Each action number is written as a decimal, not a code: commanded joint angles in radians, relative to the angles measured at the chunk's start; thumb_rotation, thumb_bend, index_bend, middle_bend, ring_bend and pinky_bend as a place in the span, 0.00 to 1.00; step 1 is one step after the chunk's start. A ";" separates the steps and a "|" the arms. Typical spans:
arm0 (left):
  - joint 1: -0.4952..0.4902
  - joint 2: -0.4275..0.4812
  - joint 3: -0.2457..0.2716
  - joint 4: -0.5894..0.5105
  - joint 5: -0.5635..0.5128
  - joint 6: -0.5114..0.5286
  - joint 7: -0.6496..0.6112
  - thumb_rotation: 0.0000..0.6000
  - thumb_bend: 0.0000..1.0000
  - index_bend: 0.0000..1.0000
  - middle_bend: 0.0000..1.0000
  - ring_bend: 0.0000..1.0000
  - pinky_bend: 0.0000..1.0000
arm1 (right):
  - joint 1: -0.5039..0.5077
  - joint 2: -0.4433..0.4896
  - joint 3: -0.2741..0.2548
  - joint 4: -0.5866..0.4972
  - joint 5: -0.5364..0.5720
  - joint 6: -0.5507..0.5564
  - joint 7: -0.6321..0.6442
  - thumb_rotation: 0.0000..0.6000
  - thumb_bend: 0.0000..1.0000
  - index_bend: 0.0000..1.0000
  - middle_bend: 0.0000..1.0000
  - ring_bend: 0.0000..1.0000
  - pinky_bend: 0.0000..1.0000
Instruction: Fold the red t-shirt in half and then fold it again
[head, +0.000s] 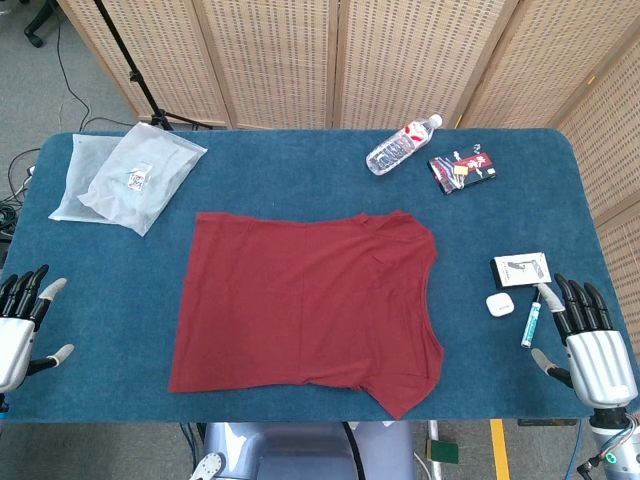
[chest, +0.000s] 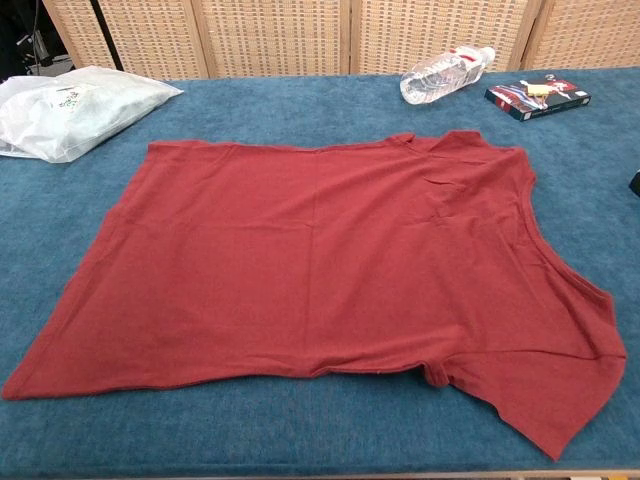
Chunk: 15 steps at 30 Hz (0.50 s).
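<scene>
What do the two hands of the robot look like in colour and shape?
Only the head view shows them. The right hand has a ribbed white back, black fingers and grey tips; a silver wrist with a thin cable shows below it. The left hand, cut by the edge, has the same white back, black fingers and grey tips.

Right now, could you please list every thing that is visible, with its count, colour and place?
red t-shirt: one, red, spread flat at table centre
table: one, blue cloth surface
plastic bags: two, clear white, far left corner
water bottle: one, clear with white cap and red label, lying at far edge
dark packet: one, black and red, right of the bottle
small box: one, white and black, right side
white case: one, below the box
pen-like tube: one, blue-green, beside right hand
left hand: open, near left edge
right hand: open, near right edge
</scene>
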<state>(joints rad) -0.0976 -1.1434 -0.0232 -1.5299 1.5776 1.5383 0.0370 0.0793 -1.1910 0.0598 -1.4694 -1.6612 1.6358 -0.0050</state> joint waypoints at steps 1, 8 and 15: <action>0.000 0.000 -0.001 -0.001 -0.003 0.000 0.002 1.00 0.00 0.00 0.00 0.00 0.00 | 0.000 -0.001 -0.001 0.000 -0.002 0.001 -0.003 1.00 0.00 0.00 0.00 0.00 0.04; 0.003 0.004 -0.005 -0.011 -0.007 0.005 -0.003 1.00 0.00 0.00 0.00 0.00 0.00 | 0.002 0.003 -0.012 -0.005 -0.010 -0.012 -0.006 1.00 0.00 0.00 0.00 0.00 0.04; 0.002 0.015 -0.013 -0.019 -0.019 0.002 -0.019 1.00 0.00 0.00 0.00 0.00 0.00 | 0.029 0.002 -0.076 0.029 -0.127 -0.040 0.000 1.00 0.00 0.00 0.00 0.00 0.04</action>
<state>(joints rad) -0.0955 -1.1295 -0.0345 -1.5482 1.5601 1.5400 0.0195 0.0961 -1.1865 0.0091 -1.4631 -1.7450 1.6052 -0.0093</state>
